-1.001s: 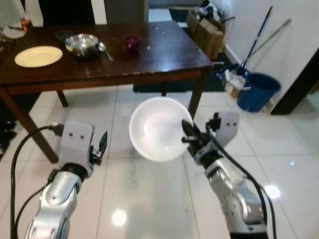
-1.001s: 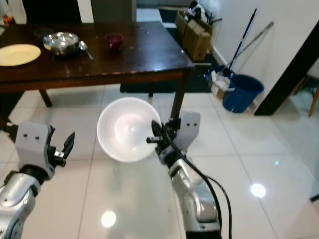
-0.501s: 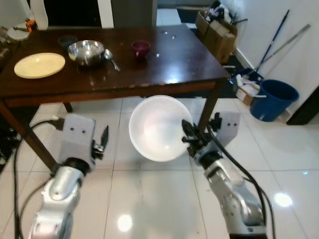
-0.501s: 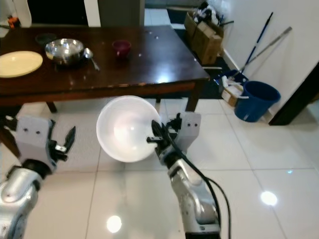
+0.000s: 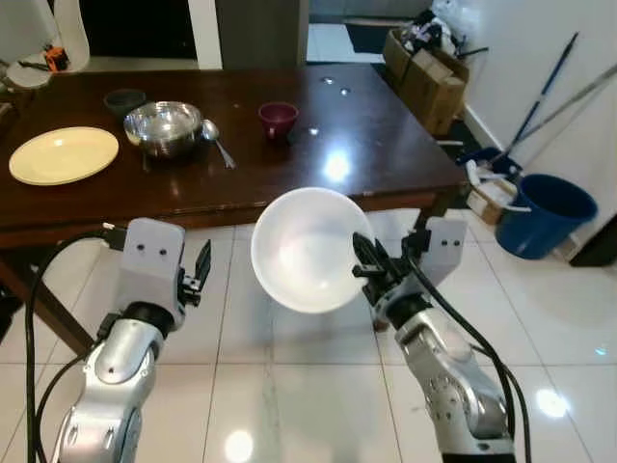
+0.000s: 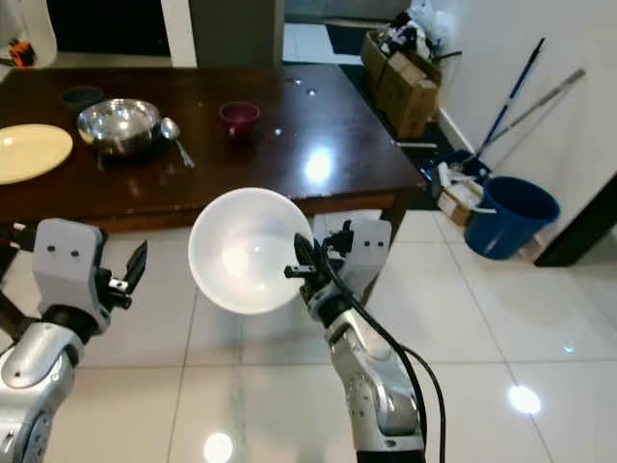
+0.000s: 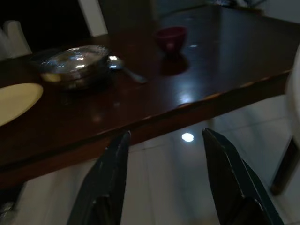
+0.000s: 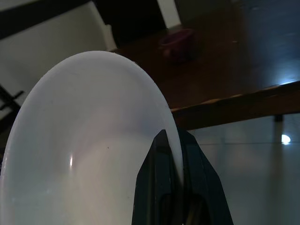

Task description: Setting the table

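A white bowl [image 5: 308, 248] is held by its rim in my right gripper [image 5: 366, 270], which is shut on it, just in front of the near edge of the dark wooden table [image 5: 386, 145]. In the right wrist view the bowl [image 8: 84, 140] tilts up between the fingers [image 8: 161, 187]. My left gripper [image 5: 201, 275] hovers open and holds nothing, over the floor below the table edge; its fingers [image 7: 112, 178] point at the table. On the table lie a cream plate [image 5: 63, 154], a steel bowl [image 5: 164, 123] with a spoon [image 5: 214, 140], and a maroon cup [image 5: 278, 118].
A small dark bowl [image 5: 125, 98] sits behind the steel bowl. Cardboard boxes [image 5: 424, 63], a blue bucket [image 5: 545, 212] and broom handles [image 5: 554, 96] stand to the right of the table. White glossy tile floor [image 5: 289, 405] lies underfoot.
The camera has come closer to the table, so its near edge now sits right behind the bowl. My right gripper keeps its hold on the bowl; the left stays open.
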### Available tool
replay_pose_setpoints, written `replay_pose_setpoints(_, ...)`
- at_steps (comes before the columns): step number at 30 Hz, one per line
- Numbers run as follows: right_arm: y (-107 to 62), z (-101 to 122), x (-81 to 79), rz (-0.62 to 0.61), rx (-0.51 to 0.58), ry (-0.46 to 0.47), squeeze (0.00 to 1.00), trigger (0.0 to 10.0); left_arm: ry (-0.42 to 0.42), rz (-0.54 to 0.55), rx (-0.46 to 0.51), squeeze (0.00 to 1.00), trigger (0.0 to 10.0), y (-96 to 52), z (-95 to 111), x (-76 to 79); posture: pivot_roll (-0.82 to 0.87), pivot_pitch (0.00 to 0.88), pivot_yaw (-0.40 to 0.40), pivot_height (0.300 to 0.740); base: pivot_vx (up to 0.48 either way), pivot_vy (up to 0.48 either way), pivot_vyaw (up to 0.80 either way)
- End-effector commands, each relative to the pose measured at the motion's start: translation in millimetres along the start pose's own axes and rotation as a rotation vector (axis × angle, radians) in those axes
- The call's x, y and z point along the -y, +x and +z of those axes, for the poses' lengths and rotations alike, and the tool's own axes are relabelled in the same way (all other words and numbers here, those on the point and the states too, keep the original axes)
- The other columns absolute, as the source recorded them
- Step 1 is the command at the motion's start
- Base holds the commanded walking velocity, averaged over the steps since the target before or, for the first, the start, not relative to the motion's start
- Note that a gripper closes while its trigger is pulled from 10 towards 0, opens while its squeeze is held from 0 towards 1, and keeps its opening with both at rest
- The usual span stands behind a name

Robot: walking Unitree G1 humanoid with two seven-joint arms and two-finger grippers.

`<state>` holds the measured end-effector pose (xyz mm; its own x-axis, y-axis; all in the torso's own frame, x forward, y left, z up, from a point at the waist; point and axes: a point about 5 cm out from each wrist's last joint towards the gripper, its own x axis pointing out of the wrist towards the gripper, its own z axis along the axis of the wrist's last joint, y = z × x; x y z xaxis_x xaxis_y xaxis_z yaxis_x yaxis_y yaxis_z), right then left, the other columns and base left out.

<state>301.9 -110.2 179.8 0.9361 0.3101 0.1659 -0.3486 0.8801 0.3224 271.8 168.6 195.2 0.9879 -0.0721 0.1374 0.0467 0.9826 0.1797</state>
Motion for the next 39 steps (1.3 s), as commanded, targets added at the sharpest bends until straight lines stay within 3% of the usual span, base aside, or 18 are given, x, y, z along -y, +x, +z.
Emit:
replay_pose_setpoints(1, -1.2, 0.2, 1.5, -0.010, 0.004, 0.003, 0.00, 10.0, 0.014, 0.004, -0.020, 0.00, 10.0, -1.2, -4.7, -1.1, 0.02, 0.062, 0.044, 0.740, 0.469, 0.000, 0.00)
replay_pose_setpoints(12, -0.9, 0.5, 2.0, -0.010, 0.006, 0.002, 0.00, 10.0, 0.020, -0.002, -0.016, 0.00, 10.0, 1.9, -4.3, -0.1, 0.02, 0.051, 0.046, 0.740, 0.439, 0.000, 0.00)
replay_pose_setpoints(21, -0.7, 2.5, 3.5, -0.016, 0.013, 0.001, 0.00, 10.0, 0.019, -0.008, -0.012, 0.00, 10.0, 3.6, -4.2, 0.9, 0.01, 0.045, 0.047, 0.740, 0.402, -0.257, 0.00)
replay_pose_setpoints(30, -5.0, 7.0, 20.5, -0.103, 0.031, -0.010, 0.00, 10.0, 0.015, -0.031, -0.003, 0.00, 10.0, 6.6, -2.9, 5.5, 0.00, 0.043, 0.055, 0.740, 0.401, -0.259, 0.00)
replay_pose_setpoints(35, -5.3, 6.8, 20.5, -0.105, 0.031, -0.010, 0.00, 10.0, 0.014, -0.035, -0.003, 0.00, 10.0, 6.6, -3.3, 5.7, 0.00, 0.044, 0.057, 0.740, 0.400, -0.260, 0.00)
replay_pose_setpoints(39, -5.3, 6.2, 19.2, -0.101, 0.031, -0.008, 0.00, 10.0, -0.033, -0.036, -0.039, 0.00, 10.0, 7.2, -5.1, 4.8, 0.00, 0.046, 0.057, 0.740, 0.413, -0.129, 0.00)
